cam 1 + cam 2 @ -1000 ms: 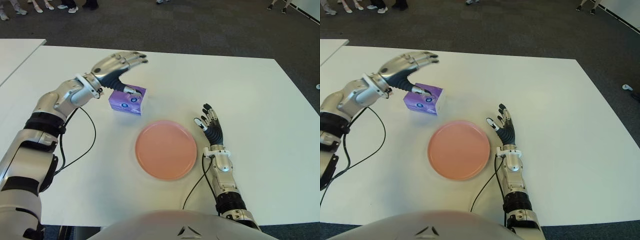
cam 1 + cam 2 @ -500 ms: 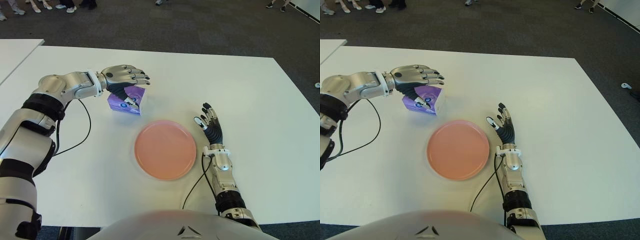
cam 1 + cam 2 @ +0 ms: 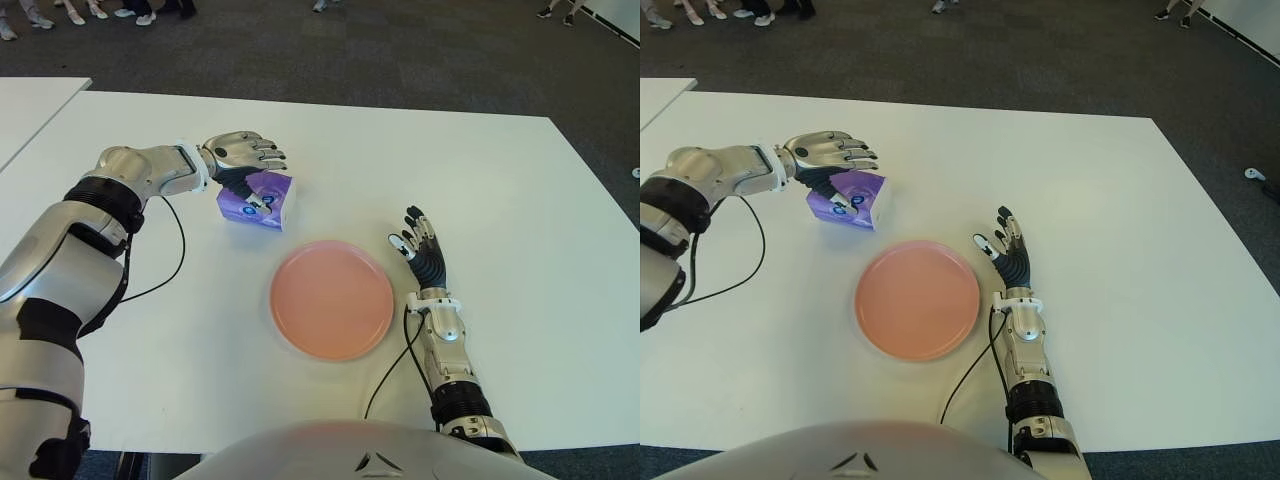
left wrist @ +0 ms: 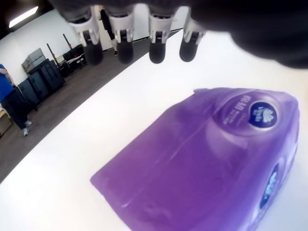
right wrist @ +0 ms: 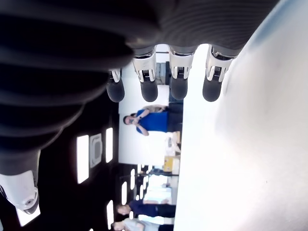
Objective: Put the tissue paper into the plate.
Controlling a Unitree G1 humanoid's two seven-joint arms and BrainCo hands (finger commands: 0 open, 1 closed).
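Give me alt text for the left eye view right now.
The left hand hovers with fingers spread over a purple tissue pack on the white table, not yet gripping it. The empty pink plate sits nearer the robot, and the right hand shows open to the plate's right.

White table (image 3: 520, 180); tissue pack (image 3: 258, 200); pink plate (image 3: 332, 300).

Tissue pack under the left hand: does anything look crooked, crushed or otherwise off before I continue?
Nothing stands out. The purple tissue pack lies on the white table beyond the empty pink plate, uncrushed. The left hand hovers over it, fingers spread, not gripping. The right hand shows right of the plate.
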